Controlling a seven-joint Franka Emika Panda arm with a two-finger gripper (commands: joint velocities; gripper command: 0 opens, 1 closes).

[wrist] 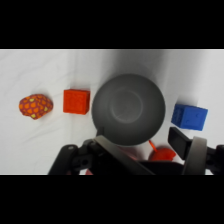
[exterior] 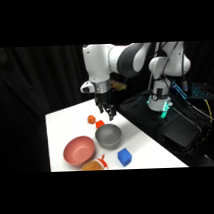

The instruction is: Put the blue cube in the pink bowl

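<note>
The blue cube [exterior: 125, 157] lies near the table's front edge, just right of the grey bowl. It is in the wrist view too, as the blue cube [wrist: 189, 117] at the right. The salmon-pink bowl [exterior: 79, 150] sits left of the grey bowl; in the wrist view it is hidden. My gripper [exterior: 106, 114] hangs above the far rim of the grey bowl, well away from the cube. It is open and holds nothing. In the wrist view the gripper [wrist: 139, 141] straddles the near rim of the grey bowl.
A grey bowl [exterior: 108, 135] [wrist: 128, 109] sits mid-table. A red cube [exterior: 99, 124] [wrist: 76, 101] and an orange spotted lump [exterior: 91, 119] [wrist: 36, 106] lie behind it. An orange-brown object with a red and white end lies at the front edge. Dark gear lies right of the table.
</note>
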